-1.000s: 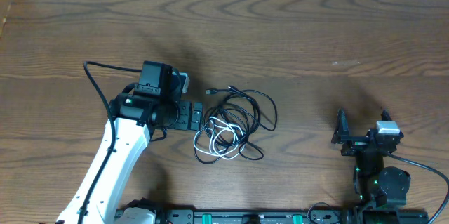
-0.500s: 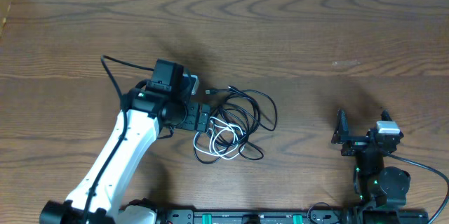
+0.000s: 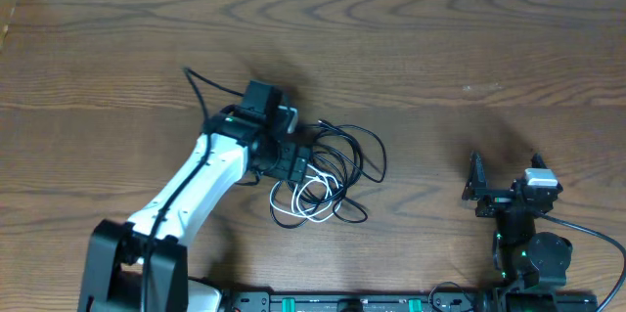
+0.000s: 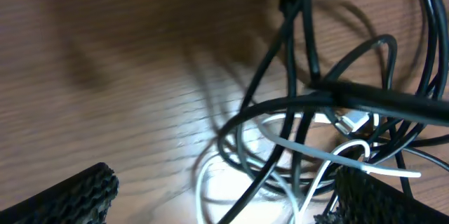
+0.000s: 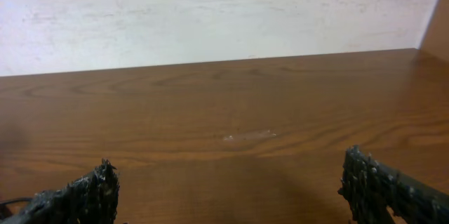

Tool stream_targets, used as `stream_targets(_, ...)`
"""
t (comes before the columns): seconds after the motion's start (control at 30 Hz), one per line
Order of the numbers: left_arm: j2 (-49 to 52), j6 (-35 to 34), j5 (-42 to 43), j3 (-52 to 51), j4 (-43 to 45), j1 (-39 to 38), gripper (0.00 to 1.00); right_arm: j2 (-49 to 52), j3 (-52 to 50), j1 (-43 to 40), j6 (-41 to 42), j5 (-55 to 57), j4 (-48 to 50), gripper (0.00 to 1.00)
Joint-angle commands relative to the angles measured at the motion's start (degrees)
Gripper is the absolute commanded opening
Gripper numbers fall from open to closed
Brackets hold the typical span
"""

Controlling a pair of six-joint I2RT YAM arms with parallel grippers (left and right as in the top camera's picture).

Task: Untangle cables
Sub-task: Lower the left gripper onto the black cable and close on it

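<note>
Left hand (image 3: 296, 162) spread apart and empty, low over the left side of the black cord (image 3: 367, 151) and white cord (image 3: 311, 195) heaped in one knot on the surface (image 3: 440, 58); right hand (image 3: 505, 170) apart too, idle at near right; nothing separated yet, all untangling left.

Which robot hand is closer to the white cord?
Left. The left gripper hovers right beside the white cord; the right gripper sits far off to its right.
</note>
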Motion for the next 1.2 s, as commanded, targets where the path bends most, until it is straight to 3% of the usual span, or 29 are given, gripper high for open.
stream_targets(0.0, 1.9, 0.5, 0.5, 1.0, 1.7, -1.2, 0.99, -0.4, -0.1, 0.5, 0.3, 0.4, -0.3, 0.99)
stream_targets(0.27, 4.6, 0.5, 0.5, 1.0, 4.9, -1.4, 1.0, -0.4, -0.1, 0.5, 0.3, 0.4, -0.3, 0.99)
stream_targets(0.33, 5.4, 0.5, 0.5, 1.0, 5.6, -1.4, 0.95, -0.4, -0.1, 0.5, 0.3, 0.4, -0.3, 0.99)
stream_targets(0.43, 6.4, 0.5, 0.5, 1.0, 6.2, -1.4, 0.73, -0.4, -0.1, 0.5, 0.3, 0.4, -0.3, 0.99)
stream_targets(0.47, 6.4, 0.5, 0.5, 1.0, 6.2, -1.4, 0.59, -0.4, -0.1, 0.5, 0.3, 0.4, -0.3, 0.99)
stream_targets(0.53, 6.4, 0.5, 0.5, 1.0, 6.2, -1.4, 0.42, -0.4, -0.1, 0.5, 0.3, 0.4, -0.3, 0.99)
stream_targets(0.7, 6.4, 0.5, 0.5, 1.0, 6.2, -1.4, 0.09, -0.4, -0.1, 0.5, 0.3, 0.4, -0.3, 0.99)
stream_targets(1.17, 1.1, 0.3, 0.9, 1.1, 6.1, -1.4, 0.08, -0.4, -0.1, 0.5, 0.3, 0.4, -0.3, 0.99)
